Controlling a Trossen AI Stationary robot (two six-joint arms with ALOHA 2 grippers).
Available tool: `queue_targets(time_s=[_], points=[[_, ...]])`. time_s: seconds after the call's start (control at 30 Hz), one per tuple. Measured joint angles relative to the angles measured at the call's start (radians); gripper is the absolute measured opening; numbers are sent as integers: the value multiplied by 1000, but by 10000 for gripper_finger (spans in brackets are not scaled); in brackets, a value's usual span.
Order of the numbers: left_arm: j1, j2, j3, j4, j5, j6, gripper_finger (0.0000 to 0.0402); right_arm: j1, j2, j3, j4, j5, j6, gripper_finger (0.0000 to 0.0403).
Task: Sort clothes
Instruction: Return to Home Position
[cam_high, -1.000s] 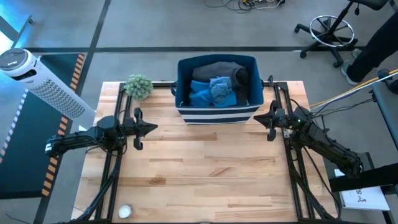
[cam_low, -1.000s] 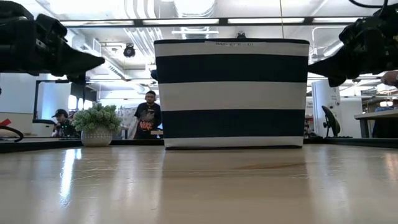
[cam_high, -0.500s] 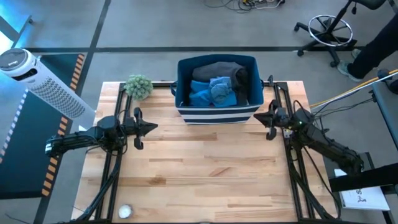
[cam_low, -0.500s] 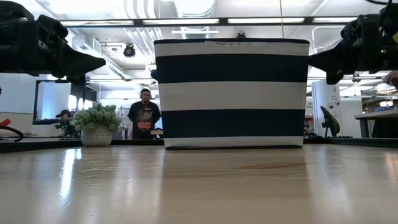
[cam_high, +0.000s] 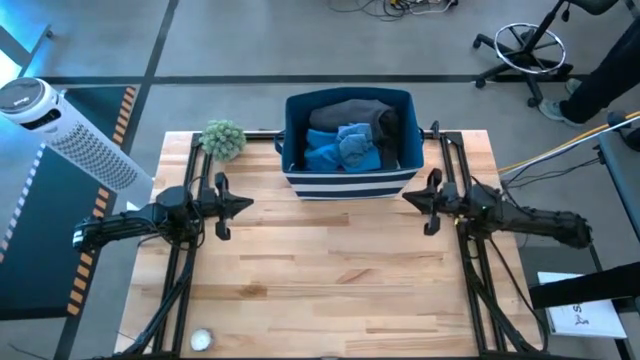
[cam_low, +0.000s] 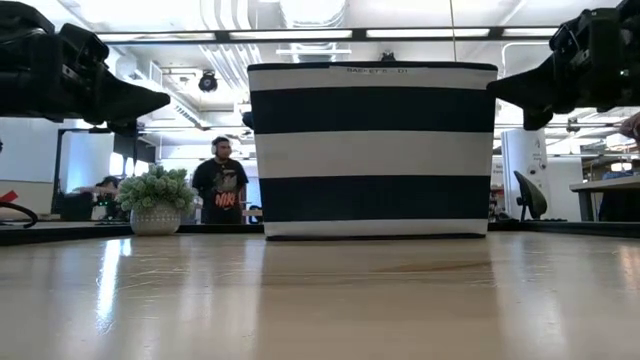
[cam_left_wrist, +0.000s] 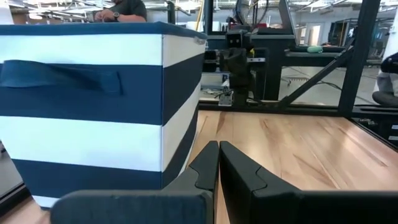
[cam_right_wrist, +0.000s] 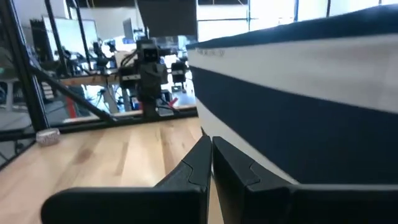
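The clothes (cam_high: 343, 137), blue and dark grey pieces, lie piled inside the navy bin with white stripes (cam_high: 348, 183) at the table's far middle. My left gripper (cam_high: 248, 205) hovers shut at the table's left, pointing level toward the right, near the bin's left corner. My right gripper (cam_high: 405, 199) hovers shut at the table's right, pointing level toward the left, just off the bin's near right corner. Neither touches the bin. In the low view the bin (cam_low: 372, 150) stands between both grippers, its base on the table.
A small green spiky ball plant (cam_high: 223, 138) in a pot stands at the far left of the table. A small white round object (cam_high: 201, 339) lies near the front left edge. The wooden tabletop (cam_high: 330, 280) in front of the bin is bare. A person stands beyond the table.
My right gripper has swung toward the table's near edge and left, its arm turning from slanted to nearly level across the table, so that it now points at the left arm. It stays shut. A person in the room behind has walked leftward.
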Motion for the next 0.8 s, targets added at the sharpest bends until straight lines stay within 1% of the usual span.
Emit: queue_targets(time_s=[0.13, 0.23, 0.33, 0.43, 0.8], points=[[0, 0, 0, -1, -41, 6, 0, 107, 31, 0, 2, 119, -57, 0], [0, 0, 0, -2, -47, 19, 0, 159, 33, 0, 1, 167, -104, 0], [0, -1, 0, -5, -48, 36, 0, 184, 20, 0, -31, 171, -114, 0], [0, -1, 0, -6, -48, 38, 0, 185, 6, -1, -91, 175, -105, 0], [-1, 11, 0, -8, -42, 32, 0, 185, 9, 0, -133, 168, -111, 0]])
